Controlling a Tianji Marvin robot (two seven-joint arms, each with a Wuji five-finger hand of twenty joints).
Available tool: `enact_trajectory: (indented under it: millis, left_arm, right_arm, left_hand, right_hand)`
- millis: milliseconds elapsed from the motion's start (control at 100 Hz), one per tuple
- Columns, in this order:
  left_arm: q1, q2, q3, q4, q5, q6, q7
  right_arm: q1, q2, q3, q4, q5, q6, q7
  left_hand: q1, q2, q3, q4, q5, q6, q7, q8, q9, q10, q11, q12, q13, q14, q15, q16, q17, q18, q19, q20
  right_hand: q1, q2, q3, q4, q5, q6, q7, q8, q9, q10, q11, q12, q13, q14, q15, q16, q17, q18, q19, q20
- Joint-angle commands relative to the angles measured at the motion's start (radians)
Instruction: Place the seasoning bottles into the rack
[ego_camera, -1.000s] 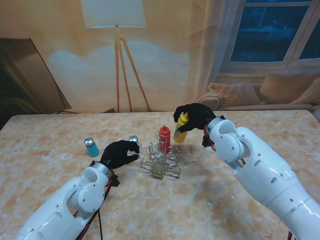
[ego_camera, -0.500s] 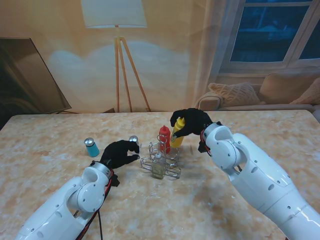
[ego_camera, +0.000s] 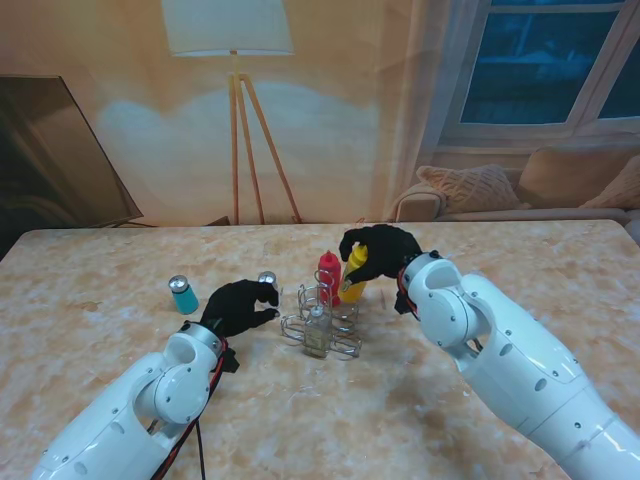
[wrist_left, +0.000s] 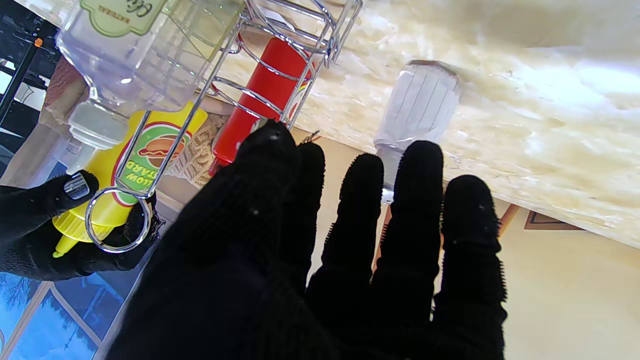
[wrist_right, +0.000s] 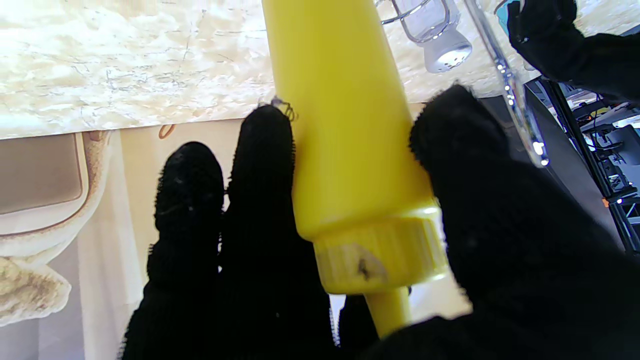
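- The step in hand is to bring the yellow bottle (ego_camera: 354, 278) to the wire rack (ego_camera: 322, 322); the right hand (ego_camera: 378, 250) is clamped on it near the cap.
- The bottle hangs at about 2 o'clock from the rack's middle, just beside the red bottle (ego_camera: 328, 274) that stands in the rack.
- I judge the next move needs the bottle upright over a free ring, then lowered.
- The left hand (ego_camera: 238, 305) rests at 9 o'clock of the rack, fingers apart and holding nothing, near a small white shaker (ego_camera: 267, 280).
- A blue shaker (ego_camera: 182, 295) waits farther left on the surface (ego_camera: 90, 300).
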Motion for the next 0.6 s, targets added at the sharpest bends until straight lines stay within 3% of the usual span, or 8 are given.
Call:
enact_trajectory:
  millis: [0,250,590]
  left_arm:
    - [0.0,-0.002,0.0,0.001,0.001,0.002,-0.012]
    - [-0.001,-0.002,0.001,0.002,0.003,0.002,-0.012]
    - [-0.002,-0.002,0.002,0.003,0.002,0.004,-0.013]
  right_arm:
    - [-0.015,-0.005,-0.006,-0.005,0.002,0.006,0.019]
    - [-0.015,-0.007,-0.024,-0.002,0.007,0.023,0.018]
    - [0.005,-0.006,-0.054,0.038,0.008,-0.009,0.022]
  left_hand:
    - [-0.008,-0.024,0.03,-0.021,0.003,-0.006,0.022,-0.01,0.011,-0.012,0.013,0.004,0.017,-0.01,-0.012,-0.005,-0.002,-0.018,-0.007,-0.015]
    - [-0.011,-0.025,0.03,-0.022,0.003,-0.007,0.021,-0.011,0.011,-0.013,0.014,0.004,0.017,-0.012,-0.012,-0.005,-0.001,-0.019,-0.008,-0.017]
    - [-0.011,-0.025,0.033,-0.022,0.003,-0.006,0.022,-0.01,0.012,-0.013,0.015,0.004,0.018,-0.013,-0.011,-0.005,0.0,-0.02,-0.007,-0.019]
  right_hand:
    - [0.145,0.048,0.149,0.032,0.032,-0.006,0.207,0.08,0.076,-0.105,0.19,0.058,0.047,-0.155,0.03,0.003,0.016,-0.026,0.026,0.021]
    - [0.14,0.045,0.149,0.031,0.034,0.0,0.205,0.087,0.075,-0.102,0.197,0.05,0.046,-0.153,0.034,-0.001,0.016,-0.028,0.026,0.022]
    - [0.142,0.042,0.148,0.028,0.041,-0.014,0.198,0.083,0.073,-0.112,0.199,0.048,0.045,-0.152,0.036,-0.004,0.01,-0.029,0.022,0.023]
